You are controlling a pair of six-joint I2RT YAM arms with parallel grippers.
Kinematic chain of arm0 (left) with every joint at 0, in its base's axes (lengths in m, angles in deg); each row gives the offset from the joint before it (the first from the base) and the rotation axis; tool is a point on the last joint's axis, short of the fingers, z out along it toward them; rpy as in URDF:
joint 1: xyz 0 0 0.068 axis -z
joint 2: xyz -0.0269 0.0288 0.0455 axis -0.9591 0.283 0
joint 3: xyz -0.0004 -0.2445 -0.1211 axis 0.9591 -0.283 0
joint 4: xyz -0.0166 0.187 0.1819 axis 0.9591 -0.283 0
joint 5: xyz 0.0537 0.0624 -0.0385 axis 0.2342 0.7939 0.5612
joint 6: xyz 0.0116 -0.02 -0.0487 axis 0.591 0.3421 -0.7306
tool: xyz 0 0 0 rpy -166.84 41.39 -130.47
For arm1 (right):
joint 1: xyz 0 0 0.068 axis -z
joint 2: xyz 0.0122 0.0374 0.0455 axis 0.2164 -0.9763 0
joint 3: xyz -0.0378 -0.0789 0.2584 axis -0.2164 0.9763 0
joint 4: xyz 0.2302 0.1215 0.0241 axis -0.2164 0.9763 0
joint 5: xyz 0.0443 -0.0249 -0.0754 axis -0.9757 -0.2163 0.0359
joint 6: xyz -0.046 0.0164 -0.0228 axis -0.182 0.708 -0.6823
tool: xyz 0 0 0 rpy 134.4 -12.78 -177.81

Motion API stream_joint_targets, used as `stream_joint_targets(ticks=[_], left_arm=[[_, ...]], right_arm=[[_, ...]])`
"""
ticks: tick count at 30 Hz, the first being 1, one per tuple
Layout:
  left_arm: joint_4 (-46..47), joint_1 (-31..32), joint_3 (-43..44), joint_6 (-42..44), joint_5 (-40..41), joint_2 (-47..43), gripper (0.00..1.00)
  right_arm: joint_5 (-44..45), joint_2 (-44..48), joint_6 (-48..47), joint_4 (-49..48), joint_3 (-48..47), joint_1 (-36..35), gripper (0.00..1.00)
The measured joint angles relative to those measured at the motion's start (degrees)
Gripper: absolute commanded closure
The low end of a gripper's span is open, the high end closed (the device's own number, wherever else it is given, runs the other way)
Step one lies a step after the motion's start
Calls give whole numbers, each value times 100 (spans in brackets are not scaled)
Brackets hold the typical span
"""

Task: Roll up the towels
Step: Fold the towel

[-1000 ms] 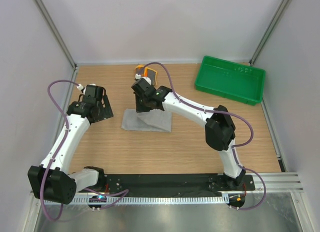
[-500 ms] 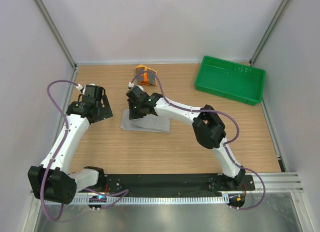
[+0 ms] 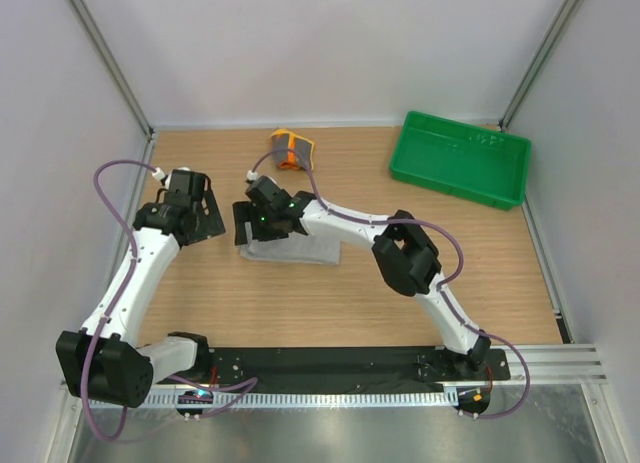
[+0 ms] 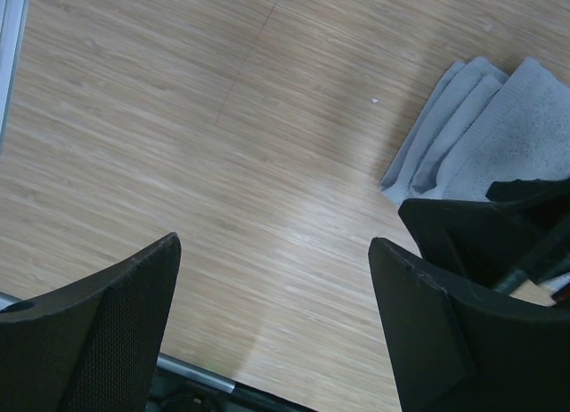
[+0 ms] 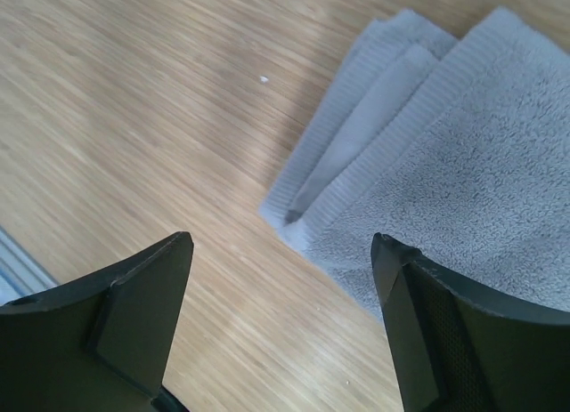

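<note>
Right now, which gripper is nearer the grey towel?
Right. The right gripper hangs open over the grey towel's left edge; the left gripper sits farther off to its left, not touching it.

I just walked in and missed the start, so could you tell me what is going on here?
The right arm reaches over, its open right gripper poised at the left edge of the folded grey towel, not yet gripping it. The left gripper hangs open over the table nearby, holding nothing. The orange patterned towel sits bundled at the back, and the green tray stands apart at the far right.
</note>
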Motion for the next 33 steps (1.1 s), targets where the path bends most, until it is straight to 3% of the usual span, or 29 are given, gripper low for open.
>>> stream_joint_targets(ticks=[9, 16, 21, 26, 33], left_arm=[[-7, 0, -37, -31, 15, 4, 16], [125, 142, -181, -341, -555, 155, 16], [581, 671, -511, -809, -1128, 610, 12], [1067, 1158, -557, -1189, -1285, 1390, 12], [1561, 1202, -730, -1504, -1270, 2026, 13]], right_arm=[[-76, 1320, -83, -55, 313, 452, 9], [-39, 2699, -229, -140, 1878, 1967, 12], [-79, 2695, -428, 31, 2793, 2610, 14], [-396, 2551, -542, 37, 3303, 2614, 16], [-743, 2312, -542, -214, 3438, 2616, 18]])
